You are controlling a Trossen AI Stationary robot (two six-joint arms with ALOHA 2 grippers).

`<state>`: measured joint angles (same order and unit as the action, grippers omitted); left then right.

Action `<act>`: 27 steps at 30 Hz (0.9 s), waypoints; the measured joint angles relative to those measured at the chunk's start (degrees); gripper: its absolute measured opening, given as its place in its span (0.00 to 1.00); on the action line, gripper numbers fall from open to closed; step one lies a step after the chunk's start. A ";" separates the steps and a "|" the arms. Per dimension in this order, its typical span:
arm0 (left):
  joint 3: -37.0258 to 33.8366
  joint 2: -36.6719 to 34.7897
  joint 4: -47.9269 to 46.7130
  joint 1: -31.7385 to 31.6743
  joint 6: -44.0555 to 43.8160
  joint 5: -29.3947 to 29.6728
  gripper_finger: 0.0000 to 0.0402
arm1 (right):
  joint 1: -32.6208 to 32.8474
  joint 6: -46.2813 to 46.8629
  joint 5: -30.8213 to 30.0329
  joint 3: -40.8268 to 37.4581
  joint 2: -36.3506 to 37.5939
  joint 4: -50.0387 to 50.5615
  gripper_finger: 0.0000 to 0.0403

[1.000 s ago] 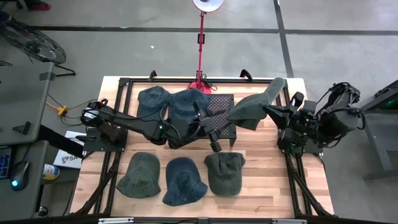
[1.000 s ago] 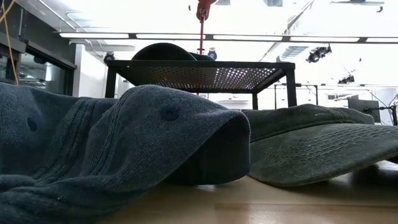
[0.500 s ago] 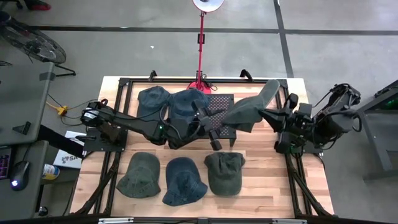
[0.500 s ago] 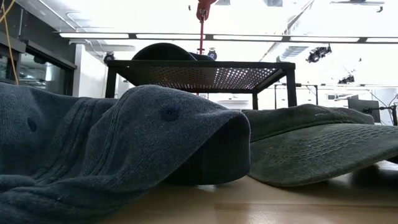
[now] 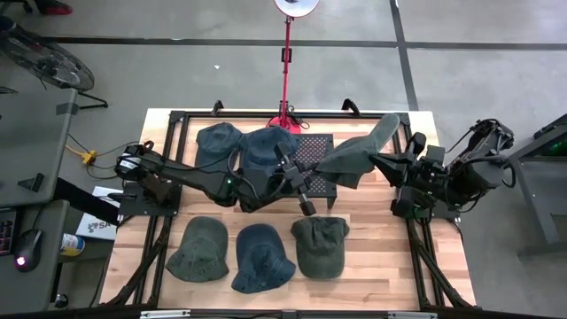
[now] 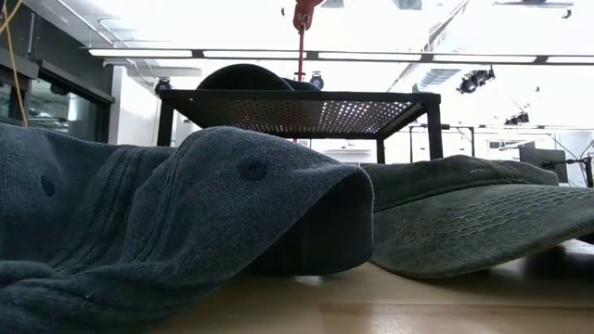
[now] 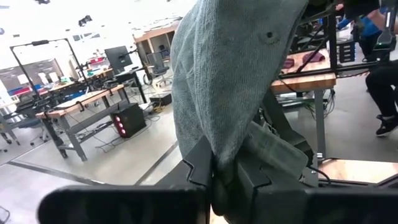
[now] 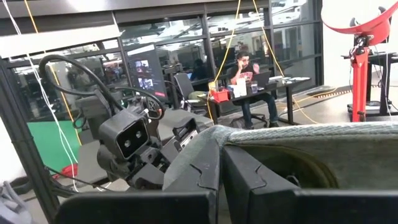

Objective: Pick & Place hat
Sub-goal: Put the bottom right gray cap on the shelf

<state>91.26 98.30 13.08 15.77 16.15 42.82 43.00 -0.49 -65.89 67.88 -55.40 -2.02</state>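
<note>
A grey-green hat (image 5: 353, 156) hangs in the air over the right end of the black perforated rack (image 5: 312, 147), stretched between my two grippers. My left gripper (image 5: 312, 177) reaches in level from the table's left and is shut on the hat's left part (image 7: 214, 155). My right gripper (image 5: 377, 163) comes from the right and is shut on the hat's right edge (image 8: 219, 149). Two dark hats (image 5: 221, 142) (image 5: 270, 146) lie on the rack's left part. My left gripper pinches a fold of the hat's cloth (image 7: 217, 146) between its two fingers, coming level from the table's left. The hat rises beyond the fingers, clear of the rack. My right gripper pinches the hat's rim (image 8: 231, 138) between its two fingers, level from the table's right. The hat's hollow inside (image 8: 280, 168) faces this wrist. The hat is lifted clear.
Three hats lie in a row near the table's front edge: a green one (image 5: 199, 248), a blue one (image 5: 261, 257) and a green cap (image 5: 319, 246). A red lamp stand (image 5: 287, 62) rises behind the rack. In the low view the blue hat (image 6: 186, 213) and the cap (image 6: 464, 213) fill the foreground.
The hat's left end has drawn over toward my left gripper, which has taken hold of it. My right gripper keeps its hold, and the hat stays lifted over the rack's right end.
</note>
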 joint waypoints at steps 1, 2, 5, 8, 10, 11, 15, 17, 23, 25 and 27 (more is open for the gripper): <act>0.00 0.00 0.00 0.00 0.00 0.01 0.04 | 0.00 0.00 0.00 0.00 0.00 0.00 0.00; 0.00 0.00 0.01 0.00 0.06 0.01 0.04 | 0.00 0.00 0.02 0.00 0.00 0.02 0.00; 0.00 0.00 0.02 0.00 0.08 0.20 0.04 | 0.04 -0.12 0.11 0.00 0.00 0.02 0.01; -0.02 0.00 0.04 0.00 0.08 0.30 0.04 | 0.13 -0.93 1.04 0.00 0.00 0.02 0.03; -0.02 0.00 0.03 0.00 0.11 1.11 0.04 | 0.13 -0.74 1.51 0.00 0.01 0.02 0.06; -0.02 0.00 0.02 0.00 0.25 1.63 0.04 | 0.13 -0.34 1.81 0.00 0.02 0.04 0.08; -0.02 0.00 0.04 0.00 2.25 3.73 0.04 | 0.15 1.31 4.71 0.00 0.02 0.11 0.16; -0.04 -0.07 0.02 0.02 3.46 5.27 0.04 | 0.15 2.96 6.99 0.00 0.04 0.57 0.20; -0.09 -2.27 -1.73 0.01 6.14 6.12 0.04 | 0.17 8.31 13.86 0.00 0.48 4.26 0.32; -0.09 -2.81 -1.73 0.00 6.97 6.21 0.04 | 0.17 9.53 15.63 0.00 0.46 5.63 0.34; -0.09 -3.56 -2.77 0.00 7.74 6.22 0.04 | 0.17 10.74 18.74 0.00 0.44 6.62 0.36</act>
<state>91.18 94.74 10.31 15.77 23.89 49.04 43.18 10.25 -47.15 67.88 -54.96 4.59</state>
